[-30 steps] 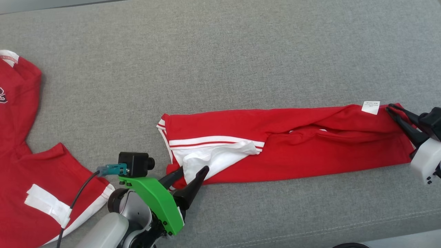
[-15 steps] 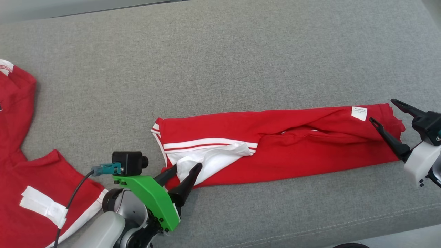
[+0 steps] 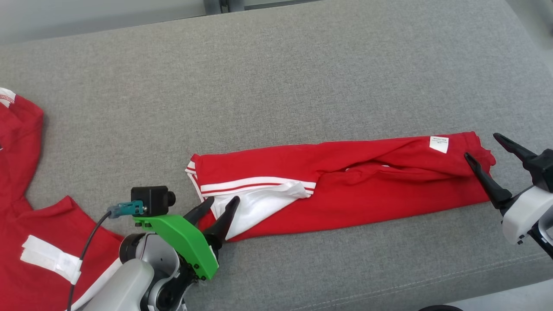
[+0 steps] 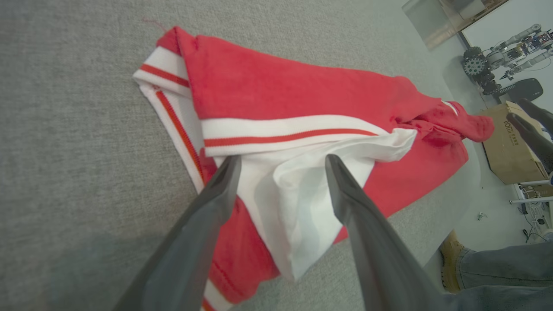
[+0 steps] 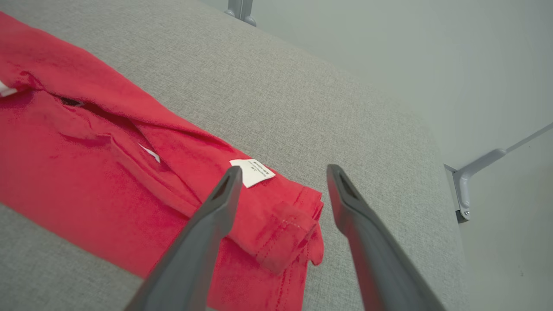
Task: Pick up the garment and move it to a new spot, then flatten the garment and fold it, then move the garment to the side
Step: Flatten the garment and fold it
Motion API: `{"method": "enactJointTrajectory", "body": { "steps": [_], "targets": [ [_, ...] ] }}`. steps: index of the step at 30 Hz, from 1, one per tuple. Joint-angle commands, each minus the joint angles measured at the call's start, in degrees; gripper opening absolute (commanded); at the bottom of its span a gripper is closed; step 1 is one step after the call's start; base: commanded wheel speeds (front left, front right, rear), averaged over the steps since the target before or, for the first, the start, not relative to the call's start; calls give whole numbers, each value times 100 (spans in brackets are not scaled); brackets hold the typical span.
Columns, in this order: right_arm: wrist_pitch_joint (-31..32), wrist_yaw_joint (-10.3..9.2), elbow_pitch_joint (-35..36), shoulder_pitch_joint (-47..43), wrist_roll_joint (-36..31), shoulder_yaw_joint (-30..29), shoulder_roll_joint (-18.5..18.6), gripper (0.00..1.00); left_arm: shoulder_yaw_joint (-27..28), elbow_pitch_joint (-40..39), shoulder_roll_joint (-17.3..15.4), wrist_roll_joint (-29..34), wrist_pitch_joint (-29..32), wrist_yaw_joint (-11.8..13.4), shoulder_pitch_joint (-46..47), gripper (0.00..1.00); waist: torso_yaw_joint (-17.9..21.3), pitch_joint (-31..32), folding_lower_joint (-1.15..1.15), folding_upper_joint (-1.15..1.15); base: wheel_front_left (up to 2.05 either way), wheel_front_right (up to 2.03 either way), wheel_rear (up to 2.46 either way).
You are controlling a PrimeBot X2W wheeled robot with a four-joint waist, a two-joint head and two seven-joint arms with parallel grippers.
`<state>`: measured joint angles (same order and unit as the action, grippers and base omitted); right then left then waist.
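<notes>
The garment (image 3: 345, 190) is red with white striped trim, folded into a long narrow band across the grey cushion (image 3: 276, 95). My left gripper (image 3: 222, 201) is open at its left end, fingers apart over a white inner flap (image 4: 302, 203). My right gripper (image 3: 481, 147) is open at the right end, just off the hem corner (image 5: 285, 233), with nothing between its fingers. A small white label (image 5: 252, 171) lies near that corner.
A second red garment (image 3: 39, 242) lies at the cushion's left edge. The cushion's front seam (image 3: 432, 285) runs close below the band. A person's shoe (image 4: 451, 259) and a cardboard box (image 4: 505, 142) are on the floor beyond.
My right gripper opened, let go of the garment's right end and drew back a little. The head camera tilted, shifting the whole picture. The left gripper stayed open.
</notes>
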<state>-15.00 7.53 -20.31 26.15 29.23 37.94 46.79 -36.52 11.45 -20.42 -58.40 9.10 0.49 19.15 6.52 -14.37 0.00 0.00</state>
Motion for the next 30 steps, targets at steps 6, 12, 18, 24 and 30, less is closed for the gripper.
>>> {"method": "enactJointTrajectory", "body": {
  "steps": [6, 12, 18, 24, 30],
  "targets": [
    [-22, -9, 25, -758, 110, -856, -356, 100, -20, 347, 183, 80, -420, -93, -171, 100, -60, 512, 0, 0, 0, 0, 0],
    [-21, -9, 301, -1499, -158, -1595, -779, 100, -32, 331, 186, 472, -1216, 10, -530, 100, -42, 992, 0, 0, 0, 0, 0],
    [-21, -8, 637, -2237, -496, -2310, -1289, 100, 50, 138, 82, 780, -1906, 273, -959, 100, -118, 1364, 0, 0, 0, 0, 0],
    [-21, -9, 883, -2767, -878, -2877, -1711, 100, 164, 54, -180, 1232, -2301, 579, -1387, 100, -237, 1573, 0, 0, 0, 0, 0],
    [-21, -8, 1046, -2951, -1137, -3190, -2023, 100, 457, -78, -192, 1476, -2417, 733, -1645, 100, -298, 1668, 0, 0, 0, 0, 0]
  ]
}}
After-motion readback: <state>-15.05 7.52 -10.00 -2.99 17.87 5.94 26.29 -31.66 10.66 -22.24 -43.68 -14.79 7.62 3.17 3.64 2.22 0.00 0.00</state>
